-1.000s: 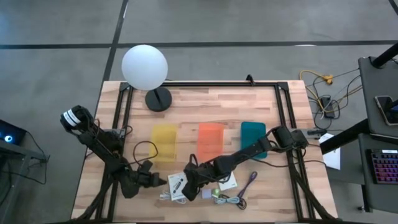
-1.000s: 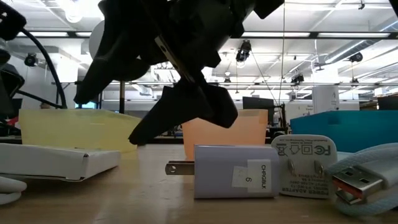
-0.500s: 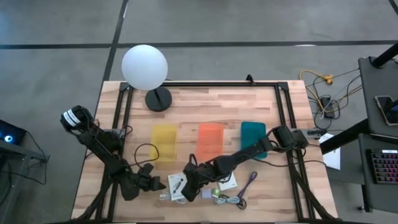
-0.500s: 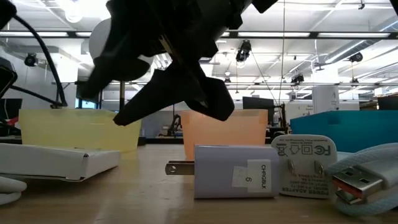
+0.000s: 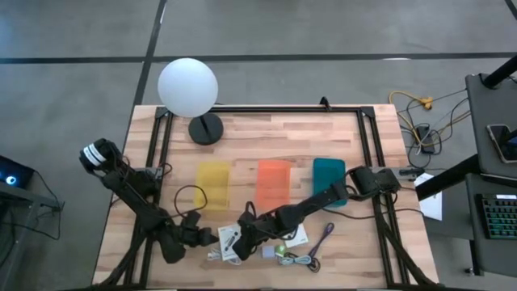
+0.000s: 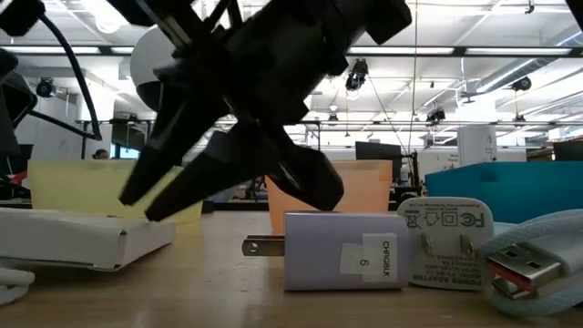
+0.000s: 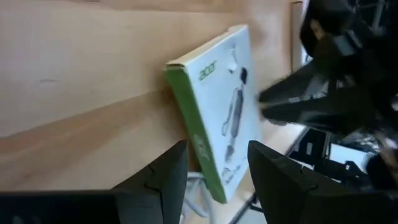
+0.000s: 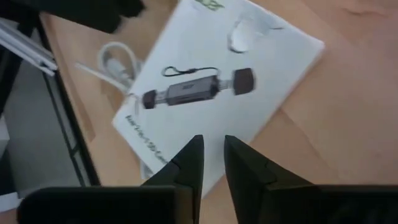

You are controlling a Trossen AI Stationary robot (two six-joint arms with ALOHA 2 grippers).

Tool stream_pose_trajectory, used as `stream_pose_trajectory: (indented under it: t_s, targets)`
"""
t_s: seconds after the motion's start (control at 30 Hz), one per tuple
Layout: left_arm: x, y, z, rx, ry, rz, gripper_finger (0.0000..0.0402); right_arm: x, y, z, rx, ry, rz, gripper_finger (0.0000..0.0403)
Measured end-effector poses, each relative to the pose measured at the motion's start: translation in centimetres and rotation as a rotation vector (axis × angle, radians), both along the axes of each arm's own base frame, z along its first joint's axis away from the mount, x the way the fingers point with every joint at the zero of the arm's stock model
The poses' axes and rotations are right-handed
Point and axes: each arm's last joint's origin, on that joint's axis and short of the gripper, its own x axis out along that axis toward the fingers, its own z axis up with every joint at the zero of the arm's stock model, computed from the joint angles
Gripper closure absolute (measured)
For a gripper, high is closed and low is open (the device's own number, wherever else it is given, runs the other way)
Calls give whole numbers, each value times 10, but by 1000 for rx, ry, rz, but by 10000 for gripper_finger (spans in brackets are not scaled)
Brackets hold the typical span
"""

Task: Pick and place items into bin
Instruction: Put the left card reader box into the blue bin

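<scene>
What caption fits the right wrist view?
Right gripper, fingers barely apart, hovers over a white box printed with a dark adapter, white cable alongside.

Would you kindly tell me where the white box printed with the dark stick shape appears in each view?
High view: white box near the table's front edge, between both pincers.
Low view: white box at far left, seen edge-on.
Left wrist view: box centre, green edge showing.
Right wrist view: box fills the middle.
Shared landmark: the white cable beside it.

"acer" on box [image 7: 214, 134]; charger [image 6: 342, 251] "6"
</scene>
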Motion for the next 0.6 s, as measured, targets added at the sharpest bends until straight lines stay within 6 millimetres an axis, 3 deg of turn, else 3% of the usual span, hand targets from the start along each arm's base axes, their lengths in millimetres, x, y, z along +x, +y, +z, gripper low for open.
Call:
stream_pose_trajectory:
  t_s: [0.3, 0.6]
  targets:
    - [11, -12, -24, -12, 14, -26, 249, 0, 2, -5, -6, 4, 4, 344]
    - [22, -9, -20, -38, -35, 65, 249, -1, 4, -12, -7, 26, 9, 344]
